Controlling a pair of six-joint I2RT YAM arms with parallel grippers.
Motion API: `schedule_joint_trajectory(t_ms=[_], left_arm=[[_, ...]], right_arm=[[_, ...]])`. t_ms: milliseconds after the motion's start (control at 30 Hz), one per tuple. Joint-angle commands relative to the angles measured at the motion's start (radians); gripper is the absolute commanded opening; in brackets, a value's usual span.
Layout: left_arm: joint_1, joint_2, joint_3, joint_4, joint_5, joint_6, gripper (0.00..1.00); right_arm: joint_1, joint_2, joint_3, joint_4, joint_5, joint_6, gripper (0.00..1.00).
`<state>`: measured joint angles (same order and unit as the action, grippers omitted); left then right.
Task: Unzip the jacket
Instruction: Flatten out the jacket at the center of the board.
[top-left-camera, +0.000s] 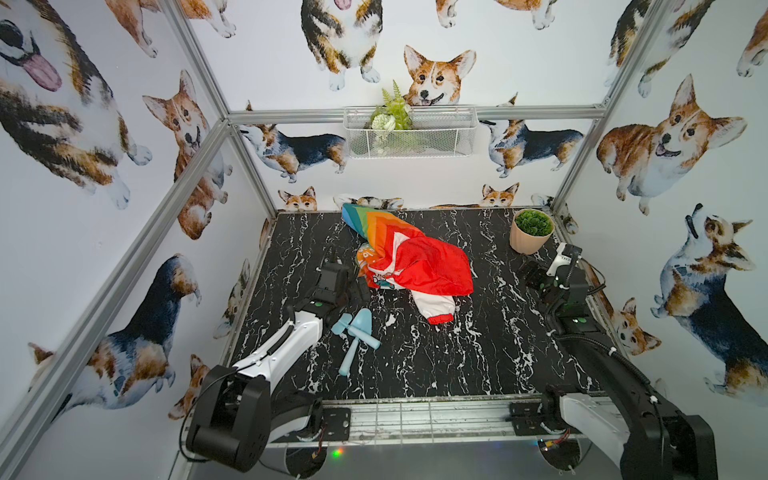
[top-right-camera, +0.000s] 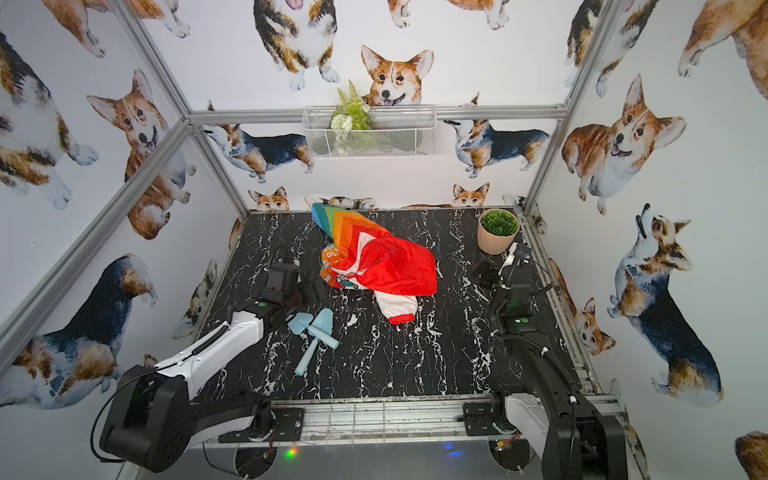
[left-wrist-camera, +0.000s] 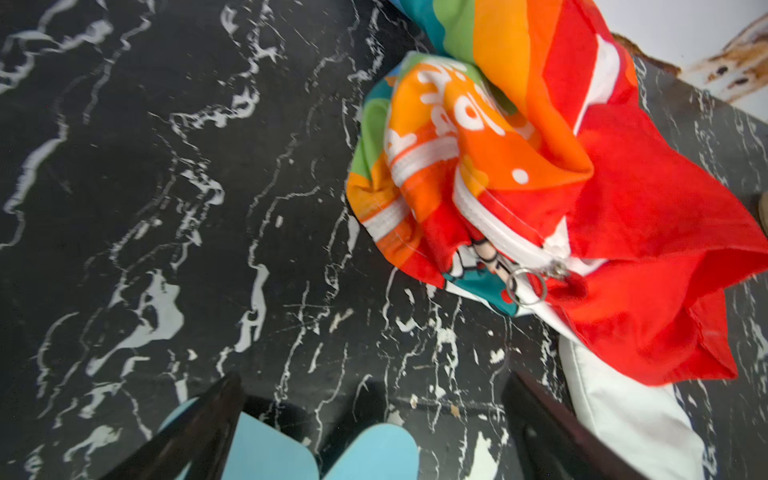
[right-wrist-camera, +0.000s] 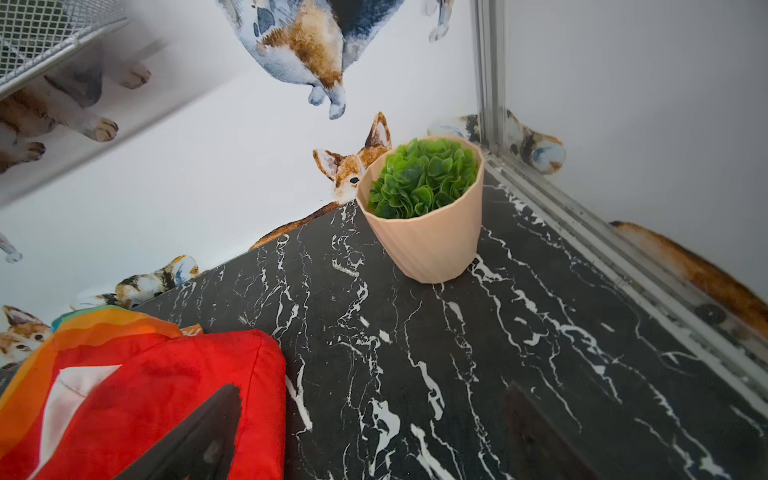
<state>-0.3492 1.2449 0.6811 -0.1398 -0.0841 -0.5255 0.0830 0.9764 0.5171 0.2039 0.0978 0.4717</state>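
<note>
Both top views: the jacket (top-left-camera: 409, 259) sits crumpled at centre, left gripper (top-left-camera: 357, 286) spread empty just left of it, right gripper (top-left-camera: 530, 272) open, well right. Left wrist: zipper (left-wrist-camera: 494, 220) looks closed up to its ring pull (left-wrist-camera: 527, 286). Right wrist: empty jaws; unzipping all ahead.

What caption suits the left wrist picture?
Open left gripper hovers over the marble table beside the crumpled jacket, its zipper ring in plain sight.
</note>
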Motion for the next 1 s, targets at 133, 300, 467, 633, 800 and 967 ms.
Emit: schedule_joint_trajectory(t_ms=[133, 300, 467, 633, 800, 967], left_arm=[[-0.053, 0.067, 0.024, 0.086, 0.141, 0.022, 1.0], [-0.053, 0.093, 0.031, 0.112, 0.192, 0.019, 1.0], [-0.052, 0.106, 0.043, 0.153, 0.234, 0.005, 1.0], [-0.033, 0.164, 0.092, 0.172, 0.269, -0.019, 1.0], [-0.012, 0.2, 0.121, 0.184, 0.298, -0.026, 1.0], [0.018, 0.211, 0.123, 0.183, 0.304, -0.025, 1.0]], right_arm=[[0.009, 0.339, 0.238, -0.262, -0.515, 0.132, 0.99], [0.054, 0.616, 0.414, -0.366, -0.595, 0.092, 0.89], [0.1, 0.854, 0.572, -0.41, -0.615, 0.076, 0.76], [0.107, 0.98, 0.67, -0.441, -0.587, 0.065, 0.72], [0.107, 1.038, 0.732, -0.465, -0.579, 0.05, 0.72], [0.107, 1.094, 0.777, -0.475, -0.609, 0.055, 0.68]])
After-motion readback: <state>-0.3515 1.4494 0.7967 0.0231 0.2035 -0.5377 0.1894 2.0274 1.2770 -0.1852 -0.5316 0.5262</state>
